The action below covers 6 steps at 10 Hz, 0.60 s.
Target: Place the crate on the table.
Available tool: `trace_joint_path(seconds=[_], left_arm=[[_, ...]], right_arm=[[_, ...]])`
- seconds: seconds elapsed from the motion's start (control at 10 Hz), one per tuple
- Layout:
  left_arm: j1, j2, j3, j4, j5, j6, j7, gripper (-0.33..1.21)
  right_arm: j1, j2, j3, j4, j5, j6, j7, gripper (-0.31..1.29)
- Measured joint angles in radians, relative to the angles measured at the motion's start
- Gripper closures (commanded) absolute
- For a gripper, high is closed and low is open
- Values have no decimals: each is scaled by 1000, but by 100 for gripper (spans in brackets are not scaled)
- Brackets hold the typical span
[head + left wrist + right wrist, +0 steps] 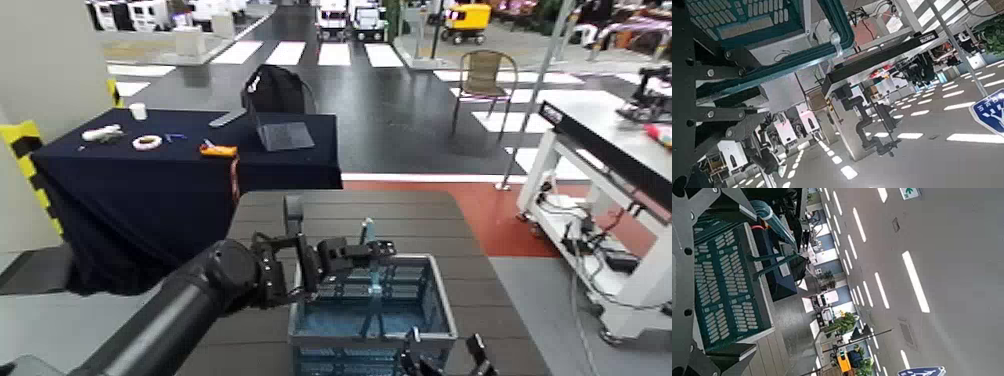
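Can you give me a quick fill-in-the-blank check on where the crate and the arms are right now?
1. The crate is over the dark brown ____.
2. The left gripper is at the crate's far rim, beside its thin upright ____.
3. The right gripper is at the crate's ____ rim, closest to the robot.
4. Beyond the slatted top stands another table, draped in a ____ cloth.

Missing words: table; handle; near; navy

A dark brown slatted tabletop [330, 215] carries 1 blue-grey lattice crate [372, 318], set at its near edge.
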State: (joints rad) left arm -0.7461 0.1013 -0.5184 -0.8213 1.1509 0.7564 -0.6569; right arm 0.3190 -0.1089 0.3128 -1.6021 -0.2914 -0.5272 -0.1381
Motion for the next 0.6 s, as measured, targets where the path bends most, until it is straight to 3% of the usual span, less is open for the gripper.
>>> trace_joint_path(seconds=[0.1,0.4,0.6], left_arm=[[1,0,-3,4,2,-10,-3,72],[9,0,-6,8,4,-31,-6,13],[15,1,-6,12,4,-49,1,10]], right_arm=[[0,0,0,1,0,-2,0,14],[0,0,0,1,-1,-3,0,14],[0,0,-2,1,-2,-3,0,14]])
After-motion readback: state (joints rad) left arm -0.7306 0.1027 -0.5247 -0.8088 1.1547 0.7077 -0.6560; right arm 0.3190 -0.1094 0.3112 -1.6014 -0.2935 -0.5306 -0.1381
